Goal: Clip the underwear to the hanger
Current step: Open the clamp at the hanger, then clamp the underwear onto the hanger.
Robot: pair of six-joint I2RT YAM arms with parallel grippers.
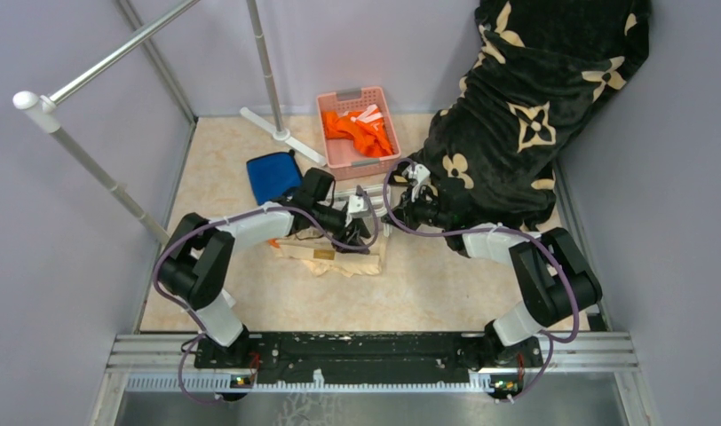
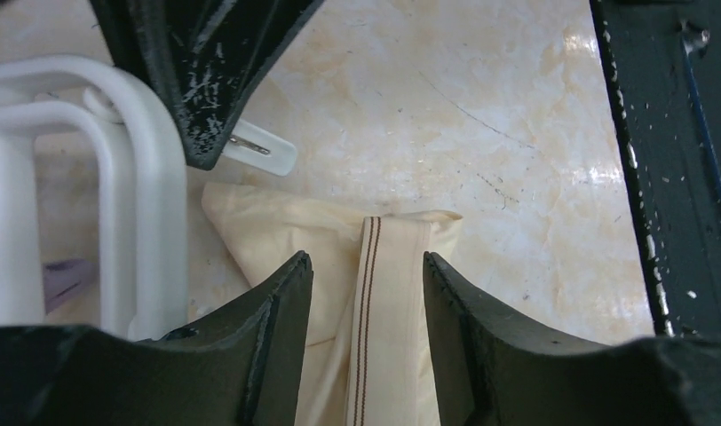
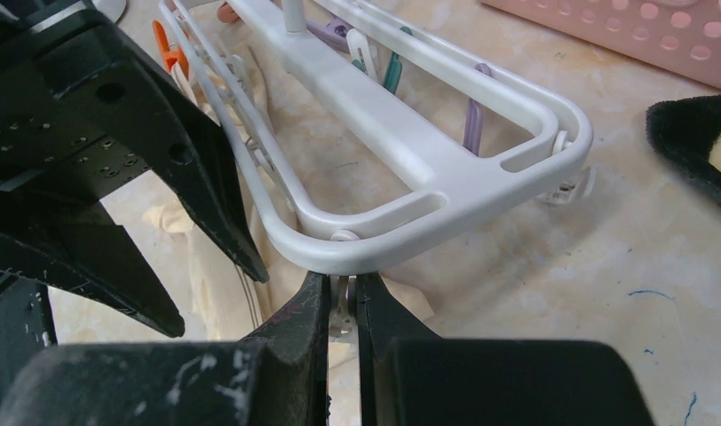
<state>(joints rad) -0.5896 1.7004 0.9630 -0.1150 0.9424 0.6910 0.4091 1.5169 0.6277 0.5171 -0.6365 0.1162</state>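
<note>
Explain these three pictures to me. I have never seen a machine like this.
These are two robot arms bolted at the near edge of a table. The wide picture looks down from above and behind them. The other two come from a camera on each wrist. On the table lie a white hanger, pale underwear, a blue cloth, a pink basket of orange clothes and a black flowered blanket. The left gripper stands open, its fingers either side of the underwear's waistband. The right gripper is shut on a small clip under the hanger's near end.
</note>
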